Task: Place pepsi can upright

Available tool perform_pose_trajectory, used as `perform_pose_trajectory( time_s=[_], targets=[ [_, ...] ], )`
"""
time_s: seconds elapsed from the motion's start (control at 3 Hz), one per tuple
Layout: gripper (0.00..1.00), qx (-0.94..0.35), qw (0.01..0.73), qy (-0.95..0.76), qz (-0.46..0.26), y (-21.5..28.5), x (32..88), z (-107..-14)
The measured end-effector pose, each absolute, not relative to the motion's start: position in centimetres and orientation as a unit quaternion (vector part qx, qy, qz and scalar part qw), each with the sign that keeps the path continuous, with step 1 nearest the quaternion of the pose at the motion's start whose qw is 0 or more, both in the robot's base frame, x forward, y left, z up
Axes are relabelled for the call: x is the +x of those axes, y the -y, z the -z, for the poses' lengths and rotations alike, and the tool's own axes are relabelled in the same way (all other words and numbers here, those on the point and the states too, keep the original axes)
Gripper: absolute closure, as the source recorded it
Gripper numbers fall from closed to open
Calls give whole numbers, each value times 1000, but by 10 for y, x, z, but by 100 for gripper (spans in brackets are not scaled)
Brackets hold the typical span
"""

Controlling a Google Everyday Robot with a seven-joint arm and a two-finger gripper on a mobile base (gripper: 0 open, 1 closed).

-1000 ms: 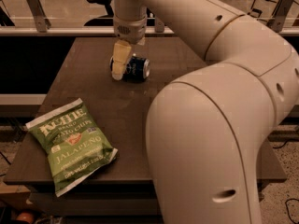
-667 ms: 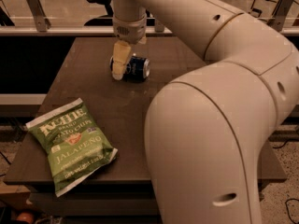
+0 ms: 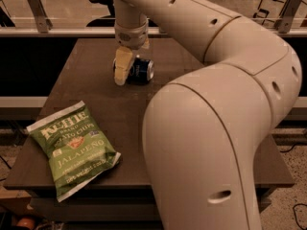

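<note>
The pepsi can (image 3: 141,71) is dark blue with a silver end and lies on its side on the dark table (image 3: 96,104), toward the far middle. My gripper (image 3: 125,74) reaches straight down from the arm and rests at the can's left end, covering part of it. The gripper's tip is at table height, against or just in front of the can.
A green Kettle jalapeño chips bag (image 3: 72,147) lies flat at the table's near left corner. My large cream arm (image 3: 216,128) fills the right half of the view and hides the table's right side. A railing (image 3: 57,31) runs behind the table's far edge.
</note>
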State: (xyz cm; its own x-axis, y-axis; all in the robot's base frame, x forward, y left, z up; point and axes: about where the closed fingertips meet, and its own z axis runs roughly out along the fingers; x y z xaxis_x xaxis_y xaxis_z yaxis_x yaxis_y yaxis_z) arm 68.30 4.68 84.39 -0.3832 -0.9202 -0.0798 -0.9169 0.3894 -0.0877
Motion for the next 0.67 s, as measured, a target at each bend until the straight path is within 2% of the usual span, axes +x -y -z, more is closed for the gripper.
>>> perform_pose_trajectory(
  time_s=[0.33, 0.67],
  targets=[
    [0, -557, 49, -829, 1, -51, 685, -830],
    [19, -568, 48, -822, -10, -55, 686, -821]
  ],
)
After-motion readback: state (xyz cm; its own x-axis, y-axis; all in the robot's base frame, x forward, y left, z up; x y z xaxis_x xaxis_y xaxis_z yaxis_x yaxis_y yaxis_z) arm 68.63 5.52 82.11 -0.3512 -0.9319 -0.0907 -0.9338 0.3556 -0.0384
